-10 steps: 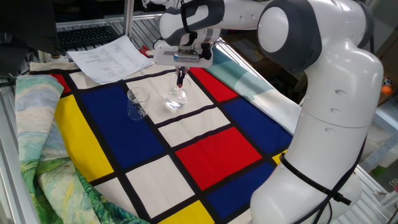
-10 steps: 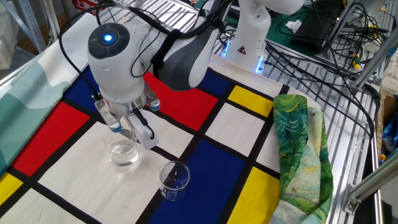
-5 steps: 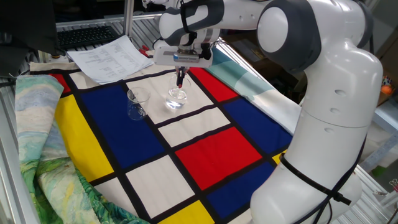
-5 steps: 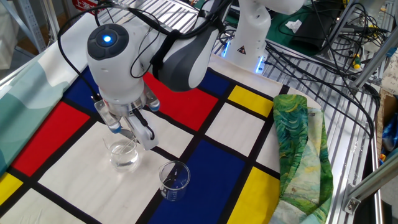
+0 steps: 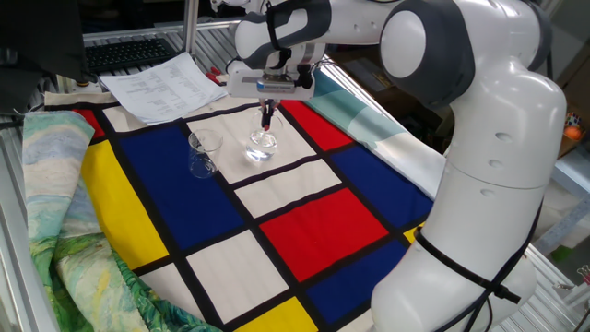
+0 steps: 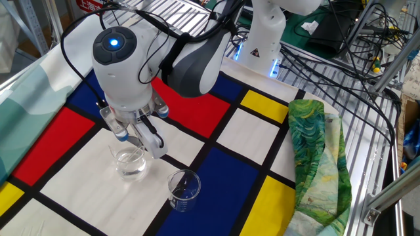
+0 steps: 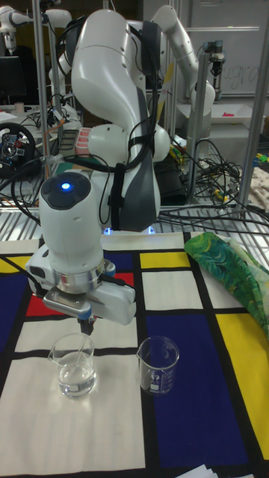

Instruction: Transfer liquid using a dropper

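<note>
One hand (image 5: 267, 108): fingers closed on the red bulb of the thin clear dropper (image 7: 80, 347).
Dropper: tube slanting down into the rounder clear glass (image 7: 75, 365) directly under the hand.
Liquid (image 7: 76, 382): shallow clear pool in that glass.
Beaker (image 7: 158, 365): small, clear, just beside the glass.
Bench (image 5: 304, 217): covered by a red, blue, yellow and white checked cloth.
</note>
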